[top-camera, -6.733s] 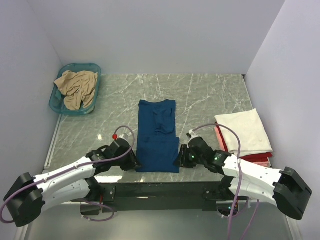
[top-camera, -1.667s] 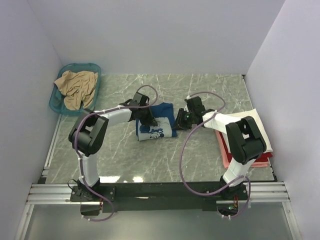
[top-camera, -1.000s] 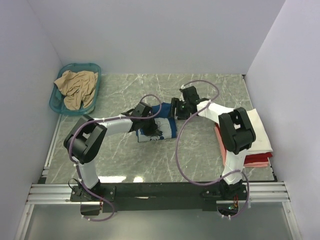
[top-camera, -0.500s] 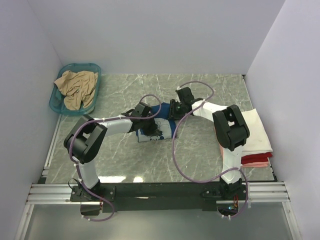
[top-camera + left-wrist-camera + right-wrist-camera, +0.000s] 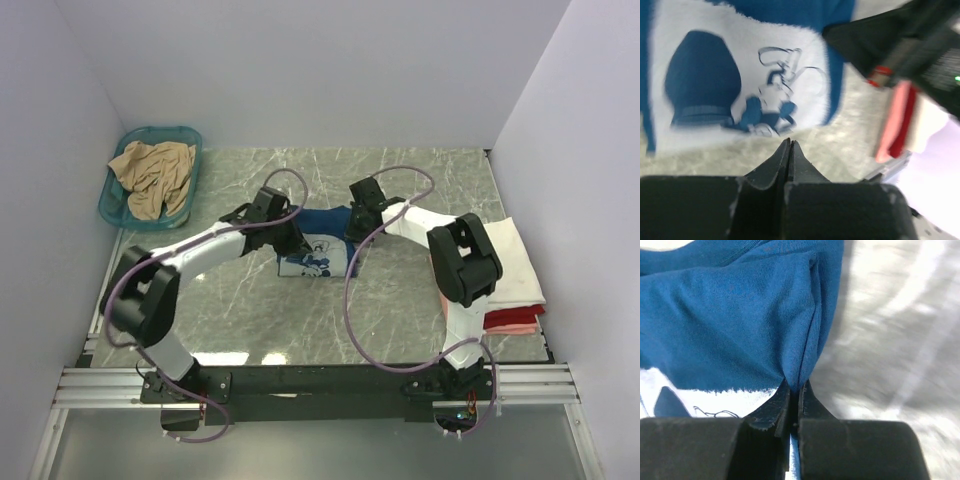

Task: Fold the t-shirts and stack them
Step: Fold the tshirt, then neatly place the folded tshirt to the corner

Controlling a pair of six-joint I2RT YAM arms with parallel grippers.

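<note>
1. Blue shirt (image 5: 322, 255) lies folded midway on the table (image 5: 420, 180), white print up.
2. Right gripper (image 5: 795, 388) pinches the shirt's folded edge, jaws pressed on the cloth.
3. Left gripper (image 5: 790, 148) closed, empty, just beside the print.
4. Cream shirt (image 5: 495, 262) lies folded at the table's right edge; tan shirt (image 5: 152, 175) in basket (image 5: 160, 130).

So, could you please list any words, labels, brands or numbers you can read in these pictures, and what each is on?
None can be read.
The white print on the blue shirt looks like a drawing; a scribble in it is too blurred in the left wrist view, and too small from above, to read.
</note>
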